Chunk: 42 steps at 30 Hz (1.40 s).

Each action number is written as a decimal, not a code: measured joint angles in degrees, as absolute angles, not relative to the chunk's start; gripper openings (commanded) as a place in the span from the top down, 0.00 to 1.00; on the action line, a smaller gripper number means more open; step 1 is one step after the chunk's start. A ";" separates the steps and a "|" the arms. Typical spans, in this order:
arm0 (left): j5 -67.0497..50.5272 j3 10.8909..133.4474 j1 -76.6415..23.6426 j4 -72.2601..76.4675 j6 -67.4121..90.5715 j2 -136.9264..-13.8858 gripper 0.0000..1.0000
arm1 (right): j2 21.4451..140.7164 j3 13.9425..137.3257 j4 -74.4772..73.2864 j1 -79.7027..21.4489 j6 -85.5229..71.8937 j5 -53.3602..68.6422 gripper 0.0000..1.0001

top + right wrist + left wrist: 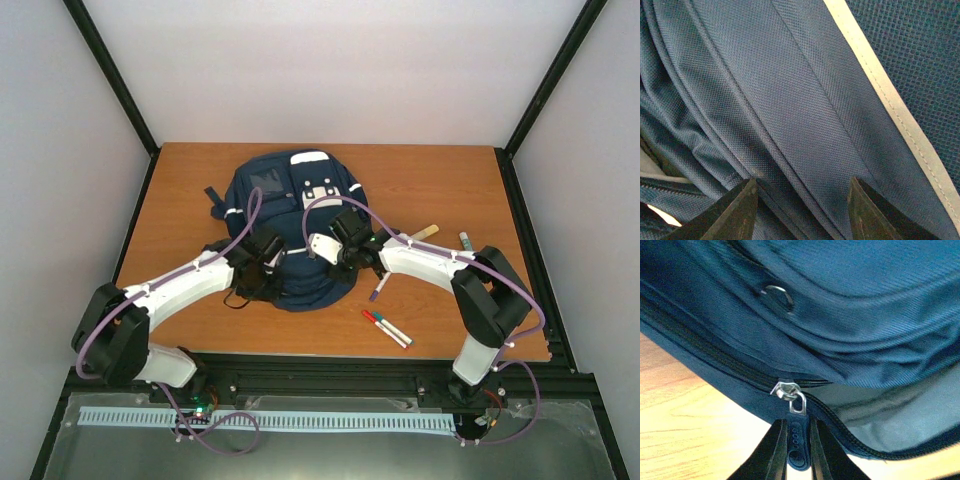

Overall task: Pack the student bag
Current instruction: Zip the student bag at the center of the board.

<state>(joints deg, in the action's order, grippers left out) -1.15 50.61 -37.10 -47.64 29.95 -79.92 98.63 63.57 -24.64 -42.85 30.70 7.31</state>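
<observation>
The navy student bag (290,215) lies flat in the middle of the table, its white patch at the far end. My left gripper (266,262) is at the bag's near left edge. In the left wrist view it (799,424) is shut on the dark blue zipper pull tab (798,442), which hangs from the silver slider (786,391). To the right of the slider the zipper is open and shows grey lining (900,410). My right gripper (335,252) is over the bag's near right part. It (802,192) is open, with the fingertips (746,196) down on navy fabric beside a white stripe (890,102).
Several markers lie on the wooden table (180,190) right of the bag: a purple one (380,287), a red and a teal pair (386,328), a beige one (422,234) and a pale one (465,240). A dark strap (214,196) sticks out at the bag's left.
</observation>
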 measured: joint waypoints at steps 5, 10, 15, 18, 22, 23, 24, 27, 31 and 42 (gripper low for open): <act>-10.07 50.63 -37.08 -46.13 29.95 -78.70 0.99 | 98.65 63.57 -24.71 -42.85 30.52 6.22 0.50; -17.69 50.63 -37.04 -42.44 30.44 -78.41 0.99 | 98.65 63.57 -24.82 -42.68 30.20 4.86 0.50; -23.46 50.24 -37.04 -37.69 31.48 -78.50 0.99 | 98.65 63.57 -24.67 -41.85 29.47 4.21 0.50; -26.63 50.15 -37.32 -34.81 31.79 -78.72 0.99 | 98.67 63.59 -23.92 -41.47 28.86 3.81 0.50; -27.83 50.13 -37.65 -33.08 31.86 -79.75 0.97 | 98.65 63.59 -24.08 -40.84 28.60 3.77 0.50; -27.88 50.13 -37.74 -32.88 31.86 -79.99 0.95 | 98.65 63.59 -24.18 -40.66 28.49 3.81 0.50; -27.86 50.13 -37.80 -32.77 31.81 -80.18 0.91 | 98.56 63.61 -24.32 -40.36 28.36 3.92 0.49; -27.73 50.19 -38.00 -33.06 31.20 -80.77 0.67 | 97.14 63.68 -25.15 -39.35 27.83 5.13 0.45; -27.18 51.31 -38.41 -34.50 28.86 -80.95 0.40 | 91.44 63.70 -26.98 -37.01 26.94 7.18 0.41; -12.84 55.24 -38.52 -36.51 24.93 -70.50 0.00 | 81.10 64.40 -31.70 -29.28 22.55 11.97 0.36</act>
<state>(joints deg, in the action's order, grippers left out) -12.84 55.24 -38.52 -36.51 24.93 -70.50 81.10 64.40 -31.70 -29.28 22.55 11.97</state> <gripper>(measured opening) 0.982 0.631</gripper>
